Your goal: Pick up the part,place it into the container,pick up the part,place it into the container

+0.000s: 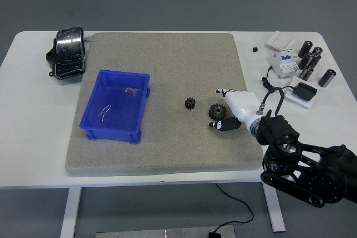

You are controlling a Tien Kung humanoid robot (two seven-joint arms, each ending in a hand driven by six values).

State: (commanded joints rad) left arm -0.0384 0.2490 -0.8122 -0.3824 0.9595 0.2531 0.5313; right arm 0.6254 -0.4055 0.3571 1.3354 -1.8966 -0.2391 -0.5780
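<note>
White right hand [231,110] brackets the larger gear [217,111] (fingers spread, not yet gripping) on the felt mat [167,65].

**Layout on the counter**

A felt mat [167,59] covers the middle of the counter [33,137]. On its left part stands a bin [92,118]. Right of the bin lies a small gear [190,103], and just right of that a larger gear [217,110], with the right hand [227,116] at its right side. Off the mat, a tape roll [68,52] sits at the far left; a circuit breaker [282,62] and capacitors [312,59] at the far right
</note>
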